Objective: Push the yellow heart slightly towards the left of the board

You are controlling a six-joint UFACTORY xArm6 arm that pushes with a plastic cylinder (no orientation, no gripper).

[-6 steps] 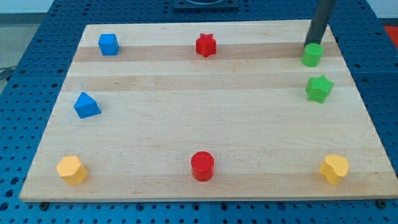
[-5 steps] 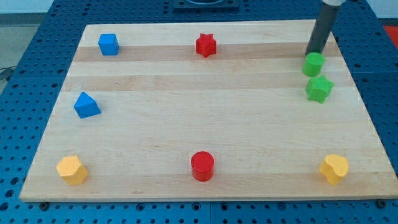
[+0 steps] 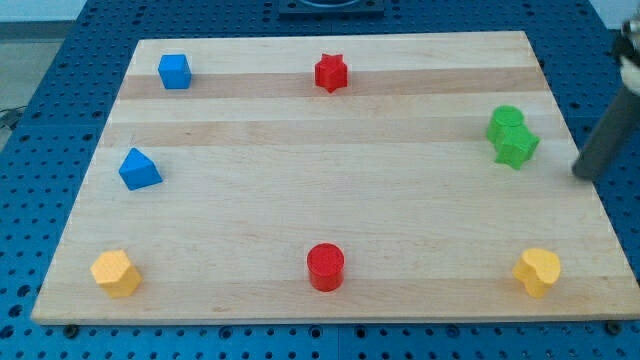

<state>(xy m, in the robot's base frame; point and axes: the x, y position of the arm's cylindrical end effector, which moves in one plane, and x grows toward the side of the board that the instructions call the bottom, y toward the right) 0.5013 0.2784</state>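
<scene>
Although the rod is blurred and cut off by the view's right edge, my tip (image 3: 583, 176) shows at the board's right rim; it is a bare rod, with no gripper to open or hold anything. The yellow heart (image 3: 538, 271) lies below it and slightly left, apart. Just left of it the green cylinder (image 3: 505, 121) and green star (image 3: 516, 146) overlap, so their contact is unclear. The wooden board (image 3: 320, 200) lies on a blue perforated desk (image 3: 60, 110).
</scene>
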